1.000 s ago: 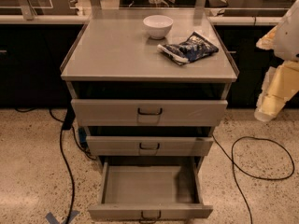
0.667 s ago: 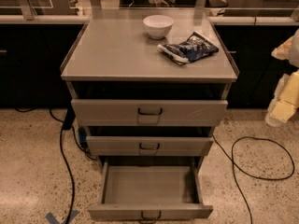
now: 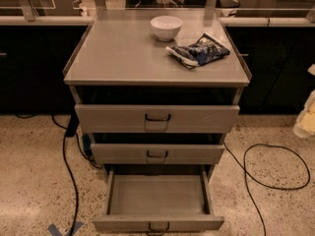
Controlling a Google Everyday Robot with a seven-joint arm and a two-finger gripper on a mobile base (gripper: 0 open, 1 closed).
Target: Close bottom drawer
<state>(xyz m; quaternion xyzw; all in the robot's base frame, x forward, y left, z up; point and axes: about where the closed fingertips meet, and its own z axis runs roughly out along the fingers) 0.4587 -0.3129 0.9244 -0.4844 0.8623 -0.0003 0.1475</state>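
Bottom drawer [image 3: 123,223]: nearest to me, lowest of three, pulled well out over the floor. I see the bare grey tray floor, and the dark loop handle [image 3: 158,227] sits at the frame's lower edge.
Tape [image 3: 61,228]: blue strips on the floor, left of that drawer's front.
Middle drawer [image 3: 197,154]: out slightly, with a dark gap above it. Contents hidden.
Top drawer [image 3: 113,118]: tallest front, also out a little. Inside not visible.
Cables [image 3: 64,151]: one black lead runs down the left side, and another loops on the floor at right.
Gripper [image 3: 307,117]: pale shape at the right edge, level with the top drawer and well apart from the cabinet. It is open.
Cabinet top [image 3: 123,53]: holds a white bowl [image 3: 166,27] at the back, its inside showing plain white. A dark snack bag [image 3: 198,50] lies just beside it to the right.
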